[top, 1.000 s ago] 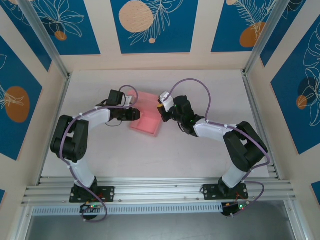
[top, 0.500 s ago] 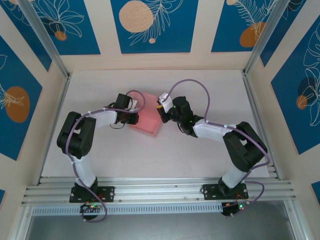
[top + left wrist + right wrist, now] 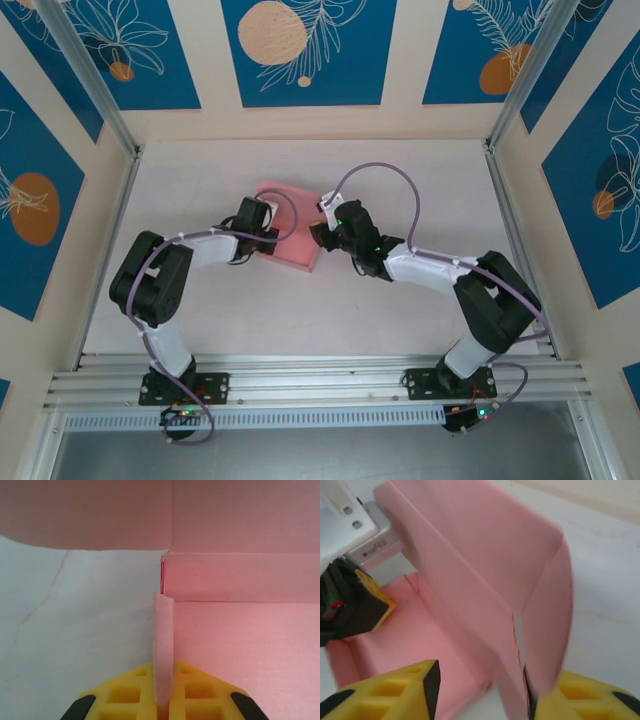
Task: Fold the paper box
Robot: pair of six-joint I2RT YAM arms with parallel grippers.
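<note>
The paper box (image 3: 298, 248) lies part-folded on the table (image 3: 420, 180), one arm at each side of it. At the box's left edge the left gripper (image 3: 162, 685) is clamped tight on a thin upright flap (image 3: 162, 640), judged to anchor that side so the card cannot slide. At the box's right edge the right gripper (image 3: 482, 692) stands with jaws apart around a raised side panel (image 3: 470, 580), nothing clamped, having just let go of it.
</note>
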